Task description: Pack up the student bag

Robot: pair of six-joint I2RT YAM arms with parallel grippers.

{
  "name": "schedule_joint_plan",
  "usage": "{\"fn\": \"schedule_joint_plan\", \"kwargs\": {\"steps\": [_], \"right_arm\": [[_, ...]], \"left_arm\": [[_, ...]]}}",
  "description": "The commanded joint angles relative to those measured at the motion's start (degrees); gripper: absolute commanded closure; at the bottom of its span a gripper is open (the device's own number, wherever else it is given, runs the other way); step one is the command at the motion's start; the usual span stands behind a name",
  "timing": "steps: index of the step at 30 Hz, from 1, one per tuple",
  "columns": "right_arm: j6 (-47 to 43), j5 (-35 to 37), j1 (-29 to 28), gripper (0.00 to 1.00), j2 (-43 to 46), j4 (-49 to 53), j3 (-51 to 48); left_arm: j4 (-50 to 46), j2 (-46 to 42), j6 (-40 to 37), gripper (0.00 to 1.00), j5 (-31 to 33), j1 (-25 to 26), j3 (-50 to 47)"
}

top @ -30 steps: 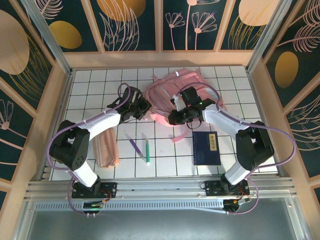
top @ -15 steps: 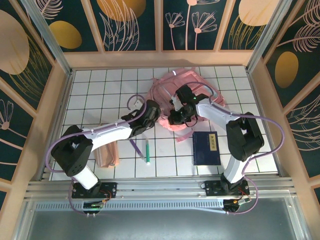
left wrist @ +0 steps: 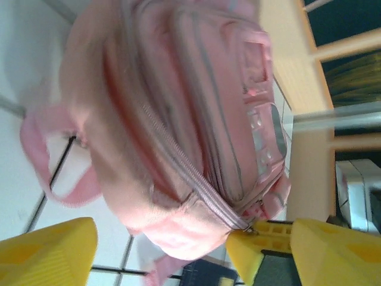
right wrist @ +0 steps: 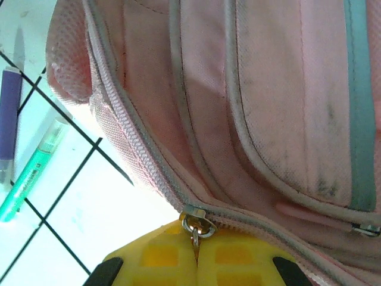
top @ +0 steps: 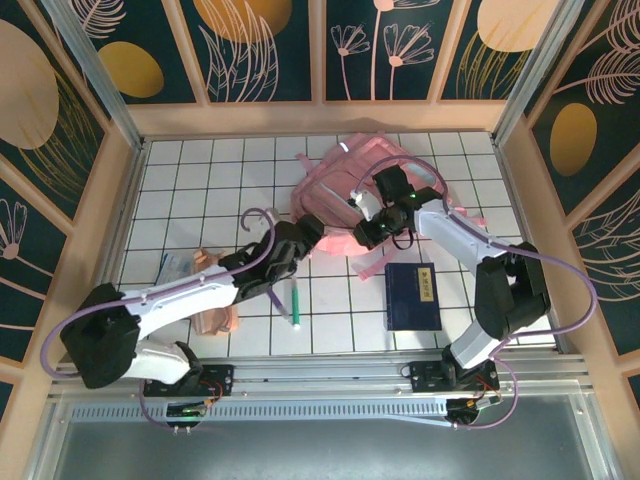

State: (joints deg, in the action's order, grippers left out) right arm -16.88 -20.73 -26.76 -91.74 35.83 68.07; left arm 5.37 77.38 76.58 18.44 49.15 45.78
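Bright, even light is falling from above on the white tiled table (top: 200, 180) in the top view, casting only soft, faint shadows beside the arms. In the left wrist view the student bag (left wrist: 178, 119) is smearing with motion blur, and the left gripper (left wrist: 162, 245) is sitting out of focus along the bottom edge. In the right wrist view the fabric is showing crisp, while the tiles at lower left are glaring to near white
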Motion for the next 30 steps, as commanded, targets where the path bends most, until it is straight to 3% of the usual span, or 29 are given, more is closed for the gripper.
{"fn": "schedule_joint_plan", "kwargs": {"steps": [1,3,5,6,8,10,15,20,25,26,27,30], "right_arm": [[-7.2,0.8,0.9,1.0,2.0,-1.5,0.7],[-8.2,0.8,0.9,1.0,1.9,-0.3,1.7],[-8.9,1.4,0.9,1.0,1.9,0.4,2.3],[-9.2,1.6,0.9,1.0,2.0,0.7,2.5],[-9.5,1.6,1.2,1.0,2.3,0.9,2.4],[-9.5,1.3,1.3,1.0,2.7,0.7,1.9],[-9.4,0.9,1.5,1.0,3.2,0.1,1.0],[-9.3,1.3,1.6,1.0,3.3,0.2,1.1],[-9.0,1.3,1.7,1.0,3.9,-0.1,0.3],[-8.9,1.5,1.8,1.0,4.1,-0.3,0.1],[-8.7,1.8,1.7,1.0,4.2,-0.5,-0.2],[-7.0,3.4,2.3,1.0,4.1,-1.4,-0.6]], "left_arm": [[-0.8,-1.8,-27.0,0.11,-3.6,-4.8,1.9],[-2.3,-0.7,-42.1,0.13,-7.3,-7.2,3.4],[-8.4,1.8,-51.6,0.19,-6.2,-8.7,6.4],[-10.7,3.2,-52.4,0.21,-6.8,-10.6,8.2],[-12.4,6.5,-51.1,0.13,-17.9,-17.8,9.6],[-12.9,10.0,-48.3,0.08,-22.3,-21.7,13.2],[-15.6,20.3,-47.1,0.03,-25.9,-22.3,22.2],[-20.8,33.5,-46.4,0.06,-26.5,-22.4,32.7],[-28.0,40.1,-43.9,0.22,-19.6,-22.4,40.7],[-28.5,40.6,-43.6,0.28,-18.4,-22.4,41.3],[-28.5,40.7,-43.5,0.38,-17.9,-22.4,41.3],[-27.8,40.2,-42.9,0.9,-17.9,-22.4,40.5]]}}
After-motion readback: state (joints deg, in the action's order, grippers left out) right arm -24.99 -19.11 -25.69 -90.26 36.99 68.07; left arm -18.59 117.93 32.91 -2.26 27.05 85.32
